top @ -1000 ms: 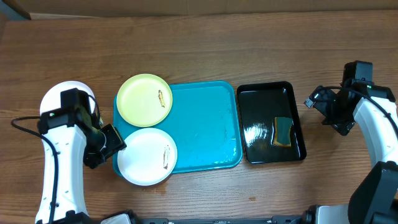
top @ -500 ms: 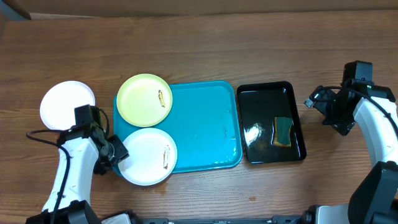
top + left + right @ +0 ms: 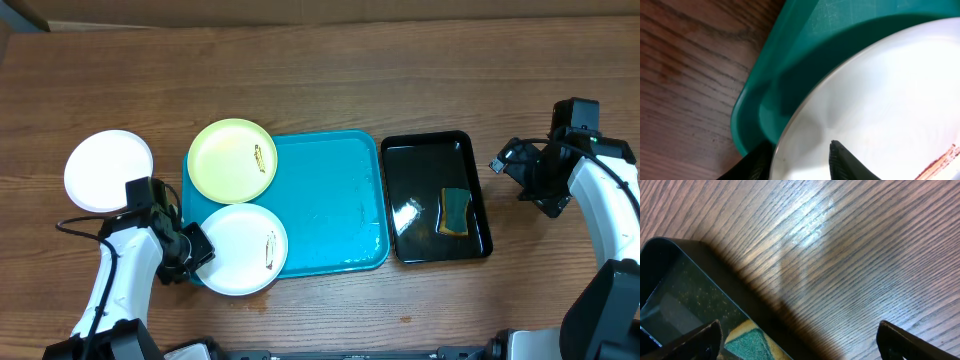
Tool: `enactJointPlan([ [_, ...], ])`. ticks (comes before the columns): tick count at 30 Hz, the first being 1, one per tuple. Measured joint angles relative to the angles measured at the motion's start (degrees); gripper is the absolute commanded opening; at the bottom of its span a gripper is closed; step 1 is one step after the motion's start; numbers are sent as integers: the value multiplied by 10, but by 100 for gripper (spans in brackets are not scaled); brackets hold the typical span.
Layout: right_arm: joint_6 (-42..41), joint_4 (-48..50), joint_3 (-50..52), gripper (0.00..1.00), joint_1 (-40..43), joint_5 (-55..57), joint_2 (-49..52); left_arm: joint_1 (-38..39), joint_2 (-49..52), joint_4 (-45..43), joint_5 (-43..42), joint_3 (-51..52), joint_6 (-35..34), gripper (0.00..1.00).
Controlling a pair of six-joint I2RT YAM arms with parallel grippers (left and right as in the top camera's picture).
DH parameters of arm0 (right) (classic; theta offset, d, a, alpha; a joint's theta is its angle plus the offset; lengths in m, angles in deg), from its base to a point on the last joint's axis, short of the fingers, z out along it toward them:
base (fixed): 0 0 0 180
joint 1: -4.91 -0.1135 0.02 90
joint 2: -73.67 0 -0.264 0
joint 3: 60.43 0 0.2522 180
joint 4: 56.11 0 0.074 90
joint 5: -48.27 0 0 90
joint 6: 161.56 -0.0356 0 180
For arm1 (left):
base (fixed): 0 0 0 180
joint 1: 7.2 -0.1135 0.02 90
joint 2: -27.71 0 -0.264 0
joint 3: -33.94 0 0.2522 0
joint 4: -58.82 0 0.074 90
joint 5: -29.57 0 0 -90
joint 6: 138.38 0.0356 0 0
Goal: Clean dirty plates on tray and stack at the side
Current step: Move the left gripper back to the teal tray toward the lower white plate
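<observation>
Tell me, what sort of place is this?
Probably a robotics test bench staged for dishwashing: two white robot arms at a wooden table, smeared round plates on a turquoise plastic tray, a green sponge in a glossy black tray.

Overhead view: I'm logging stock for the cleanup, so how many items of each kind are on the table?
Plates: 3 (white plate on the wood, yellow-green plate, smeared white plate)
Trays: 2 (turquoise tray, black tray)
Sponges: 1 (sponge)
Total: 6
</observation>
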Motion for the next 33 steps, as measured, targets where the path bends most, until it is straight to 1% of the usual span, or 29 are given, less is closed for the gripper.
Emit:
enactJointPlan([
  [5,0,0,0,100,0,0,0,0,0,-5,-25,8,3,40],
  [11,0,0,0,100,0,0,0,0,0,-9,-92,8,37,43],
  [16,0,0,0,100,0,0,0,18,0,-21,-111,8,47,43],
  [21,0,0,0,100,0,0,0,72,0,-32,-118,8,47,42],
  [27,0,0,0,100,0,0,0,148,0,-65,-122,9,40,42],
  [33,0,0,0,100,0,0,0,219,0,-120,-125,9,9,43],
])
